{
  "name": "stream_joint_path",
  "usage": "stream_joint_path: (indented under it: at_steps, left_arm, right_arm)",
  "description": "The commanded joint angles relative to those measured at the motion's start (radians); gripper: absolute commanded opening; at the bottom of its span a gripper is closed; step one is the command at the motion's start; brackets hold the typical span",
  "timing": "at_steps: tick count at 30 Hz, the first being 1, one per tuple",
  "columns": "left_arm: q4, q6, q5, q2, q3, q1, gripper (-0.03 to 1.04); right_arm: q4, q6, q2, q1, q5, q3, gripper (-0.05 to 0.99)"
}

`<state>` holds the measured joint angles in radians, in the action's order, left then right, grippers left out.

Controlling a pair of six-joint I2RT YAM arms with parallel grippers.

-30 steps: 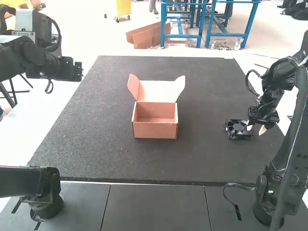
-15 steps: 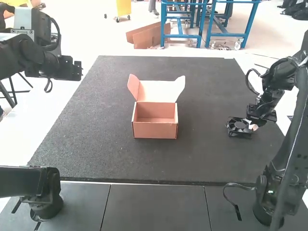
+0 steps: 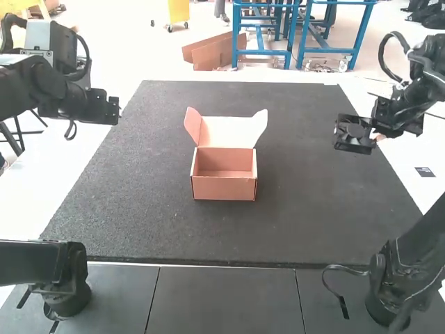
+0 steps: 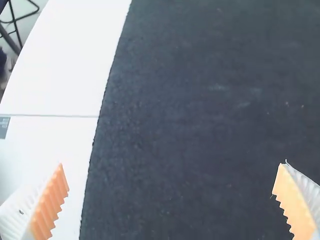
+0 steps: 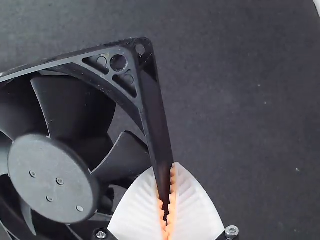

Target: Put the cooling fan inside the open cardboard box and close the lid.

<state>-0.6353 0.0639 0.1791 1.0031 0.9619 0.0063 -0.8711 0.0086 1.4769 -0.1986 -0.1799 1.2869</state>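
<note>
Cooling fan (image 3: 352,133) is held above the surface's (image 3: 139,181) right edge, its frame clamped between the fingers of the right gripper (image 5: 166,202). It should be carried over the open cardboard box (image 3: 224,174) at mid-surface and lowered flat. The fingers of the left gripper (image 4: 170,200) are spread apart.

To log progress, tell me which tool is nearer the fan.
Right. The right tool grips the fan by its frame; the left tool hangs open on the other side of the box.
</note>
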Motion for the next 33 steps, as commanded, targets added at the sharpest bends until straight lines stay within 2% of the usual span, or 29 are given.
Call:
stream_joint_path:
  at_steps: [1,8,13,21,25,33]
  left_arm:
    - [0.003,-0.015,-0.01,0.0,-0.011,-0.002,0.97]
    - [0.009,-0.015,-0.012,-0.004,-0.023,-0.002,0.97]
    - [0.014,-0.015,-0.018,-0.004,-0.023,0.0,0.97]
    - [0.014,-0.016,-0.033,-0.008,-0.02,-0.002,0.97]
    - [0.019,-0.016,-0.035,-0.012,-0.023,-0.002,0.97]
    - [0.022,-0.012,-0.036,-0.014,-0.023,-0.002,0.97]
  right_arm:
    - [-0.012,0.093,-0.059,0.08,-0.047,0.083,-0.02]
    - [-0.101,0.258,-0.063,0.301,-0.047,0.201,-0.02]
    - [-0.118,0.366,-0.061,0.479,-0.041,0.213,-0.02]
    - [-0.157,0.418,-0.017,0.737,-0.009,0.213,-0.02]
    - [-0.177,0.421,0.034,0.792,-0.006,0.246,-0.02]
    - [-0.175,0.501,0.146,0.817,-0.009,0.308,-0.01]
